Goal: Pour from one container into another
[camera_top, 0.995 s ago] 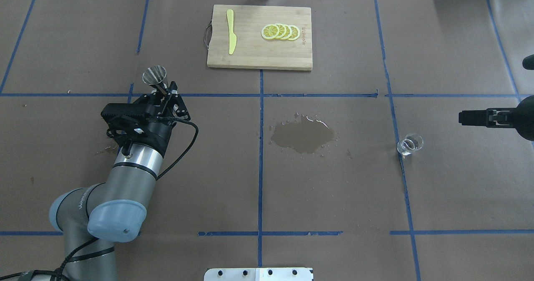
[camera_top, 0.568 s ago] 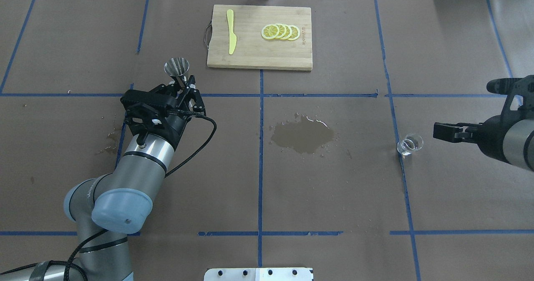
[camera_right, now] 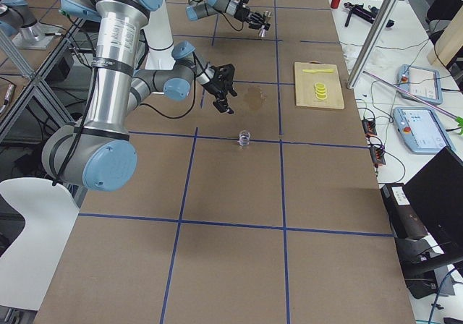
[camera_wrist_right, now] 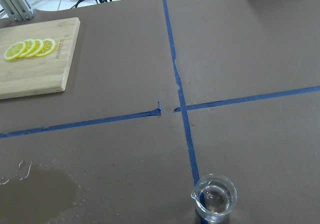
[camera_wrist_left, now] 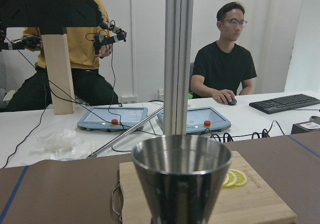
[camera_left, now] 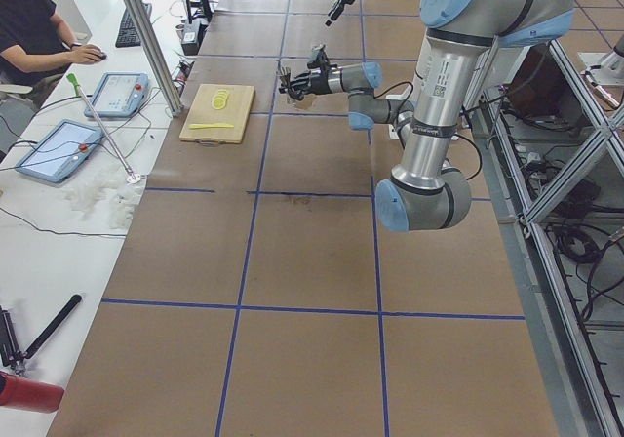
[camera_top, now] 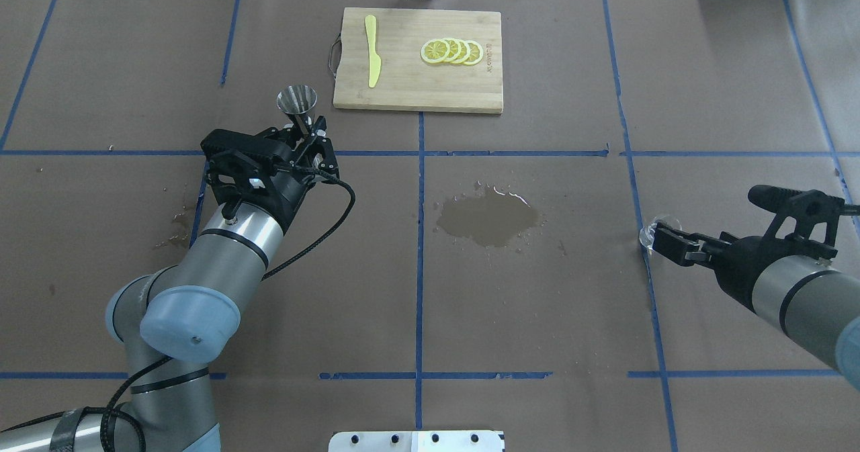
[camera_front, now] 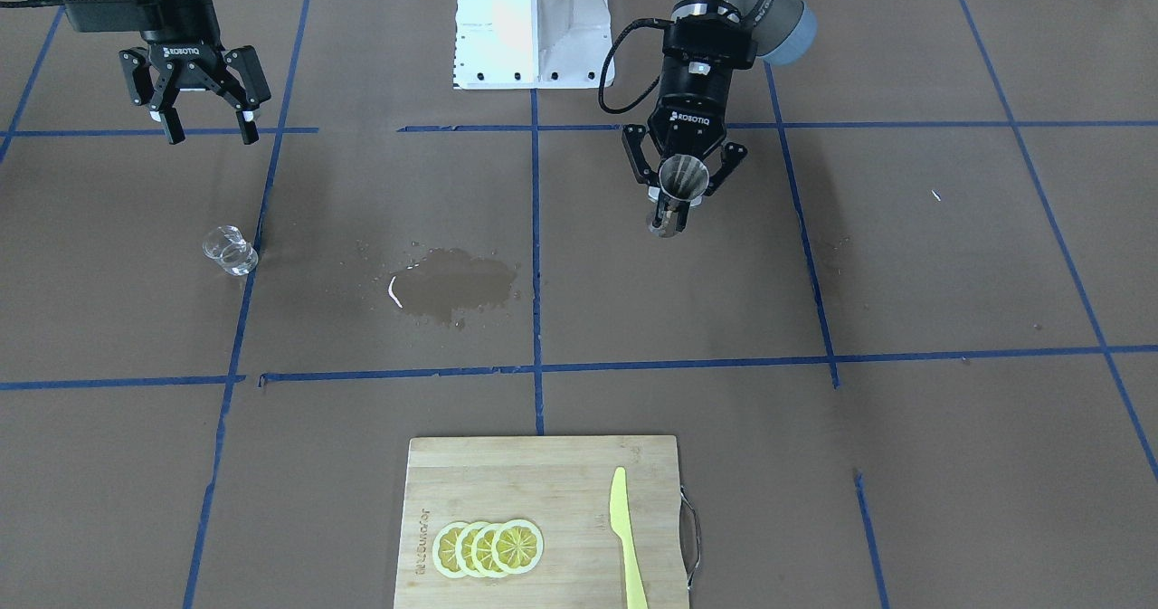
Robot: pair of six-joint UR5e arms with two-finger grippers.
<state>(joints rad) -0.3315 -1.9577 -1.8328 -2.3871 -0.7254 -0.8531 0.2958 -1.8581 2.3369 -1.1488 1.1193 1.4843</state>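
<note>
Exterior front-facing view: upright tumbler (camera_front: pixel 231 252) is seen below the spread-open right pincer (camera_front: pixel 208 134), upper left; jigger (camera_front: pixel 682 179) is gripped by the left pincer (camera_front: pixel 671 215), well apart.

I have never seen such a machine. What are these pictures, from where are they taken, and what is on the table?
These are two robot arms at a brown table, each ending in a two-finger claw. Six cameras show the same moment: one from across the table, one from behind and above the robot, two from the table's ends, and one on each wrist. The left claw is shut on a steel jigger, held upright. The right claw is open and empty, near a small glass that stands on the table. Between the glass and the jigger lies a puddle. On a wooden board lie lemon slices and a yellow knife.
</note>
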